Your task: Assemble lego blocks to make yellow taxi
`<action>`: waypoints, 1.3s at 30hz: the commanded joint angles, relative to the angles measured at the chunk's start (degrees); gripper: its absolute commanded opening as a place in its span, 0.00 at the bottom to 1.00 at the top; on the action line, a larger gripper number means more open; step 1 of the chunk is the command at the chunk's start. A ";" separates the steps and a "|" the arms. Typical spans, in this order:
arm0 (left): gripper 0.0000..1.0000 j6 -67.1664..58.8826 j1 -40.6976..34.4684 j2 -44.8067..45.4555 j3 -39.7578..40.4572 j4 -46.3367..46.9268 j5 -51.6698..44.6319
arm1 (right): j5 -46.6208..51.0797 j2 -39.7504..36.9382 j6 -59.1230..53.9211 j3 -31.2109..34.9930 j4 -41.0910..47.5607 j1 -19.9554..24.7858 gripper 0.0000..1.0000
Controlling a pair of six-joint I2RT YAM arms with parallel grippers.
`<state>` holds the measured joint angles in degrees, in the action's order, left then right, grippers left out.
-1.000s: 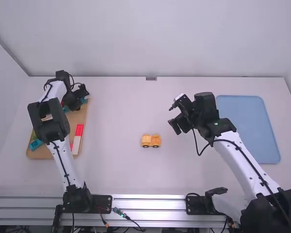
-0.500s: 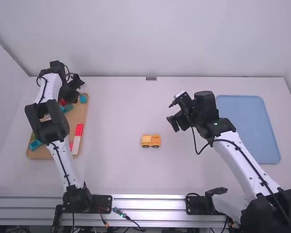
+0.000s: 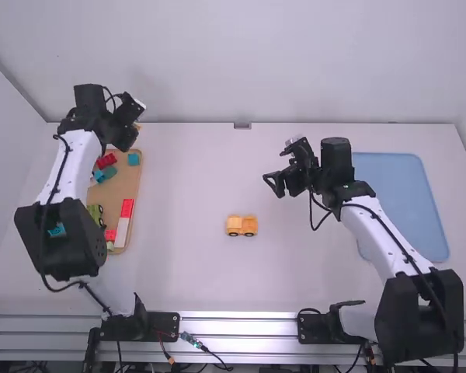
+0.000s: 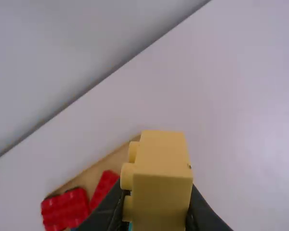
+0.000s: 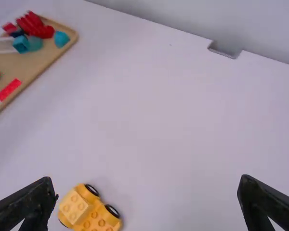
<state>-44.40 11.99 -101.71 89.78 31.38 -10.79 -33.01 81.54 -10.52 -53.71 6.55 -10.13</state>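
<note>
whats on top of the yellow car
A yellow block sits on one end of the car, bare studs beside it; what that block covers can't be seen.

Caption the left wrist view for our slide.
Left gripper holds a yellow block near red blocks on a tray.

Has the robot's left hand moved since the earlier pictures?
Yes: in the high view, the left hand has moved closer to the camera, from over the tan tray toward the back wall.
</note>
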 commanded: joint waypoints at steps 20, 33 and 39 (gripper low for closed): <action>0.01 -7.67 -34.05 29.93 -47.34 -32.09 -3.50 | -31.67 16.54 17.70 -0.66 -12.69 1.03 0.99; 0.02 -7.54 -36.30 19.62 -39.36 -29.97 -1.44 | -31.47 17.35 18.25 -0.66 -14.40 -3.04 0.87; 0.02 -7.74 -38.47 16.01 -36.37 -29.66 -0.26 | -31.04 17.35 18.25 -0.66 -14.33 -2.95 0.81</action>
<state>-51.77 -25.45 -84.75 51.44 1.89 -11.70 -63.48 98.30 7.55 -53.71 -7.73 -13.32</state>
